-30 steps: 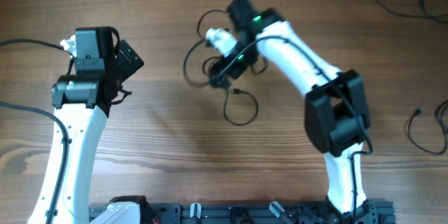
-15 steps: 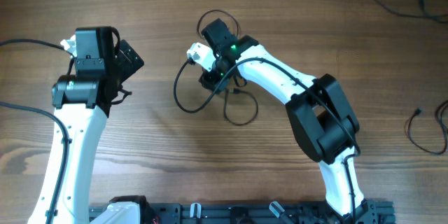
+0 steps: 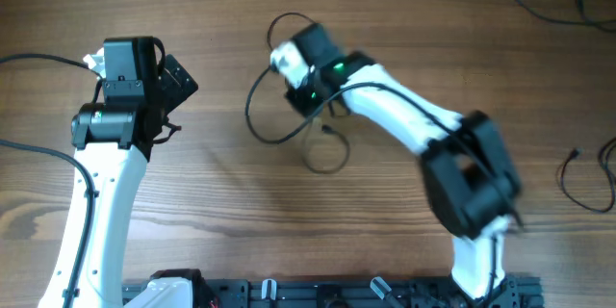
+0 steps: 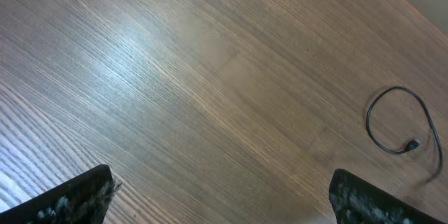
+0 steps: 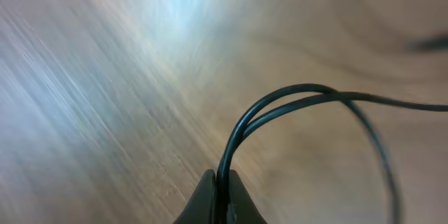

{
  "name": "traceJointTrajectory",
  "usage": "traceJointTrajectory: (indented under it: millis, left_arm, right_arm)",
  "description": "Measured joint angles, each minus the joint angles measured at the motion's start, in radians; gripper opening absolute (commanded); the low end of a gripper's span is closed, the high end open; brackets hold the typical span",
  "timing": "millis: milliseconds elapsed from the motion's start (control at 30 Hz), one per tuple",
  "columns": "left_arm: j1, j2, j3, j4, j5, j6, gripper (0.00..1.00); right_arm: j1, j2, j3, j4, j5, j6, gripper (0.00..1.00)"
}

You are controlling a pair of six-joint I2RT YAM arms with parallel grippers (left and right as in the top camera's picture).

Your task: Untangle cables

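From above, the thin black bendy cables (image 3: 258, 120) lie looped in the middle of the brown wooden table (image 3: 221, 212), under the right gripper (image 3: 298, 99). The left gripper (image 3: 181, 82) stands well apart.

Left wrist: its jaws gape wide, holding nothing. One cable loop (image 4: 399, 122) lies off to the side.

Right wrist: the fingers (image 5: 208, 199) pinch two cable strands (image 5: 280, 101) tight.

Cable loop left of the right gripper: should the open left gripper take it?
No, it's the right arm's own camera cable: a lone strand, bowed toward the left gripper.
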Motion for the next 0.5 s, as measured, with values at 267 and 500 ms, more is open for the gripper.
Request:
traceJointTrajectory:
  millis: [267, 500]
  left_arm:
    - [0.000, 0.000, 0.000, 0.000, 0.000, 0.000, 1.00]
    - [0.000, 0.000, 0.000, 0.000, 0.000, 0.000, 1.00]
  right_arm:
    - [-0.286, -0.517, 0.045, 0.023, 0.001, 0.062, 0.04]
    - [-0.637, -0.464, 0.044, 0.026, 0.007, 0.125, 0.04]
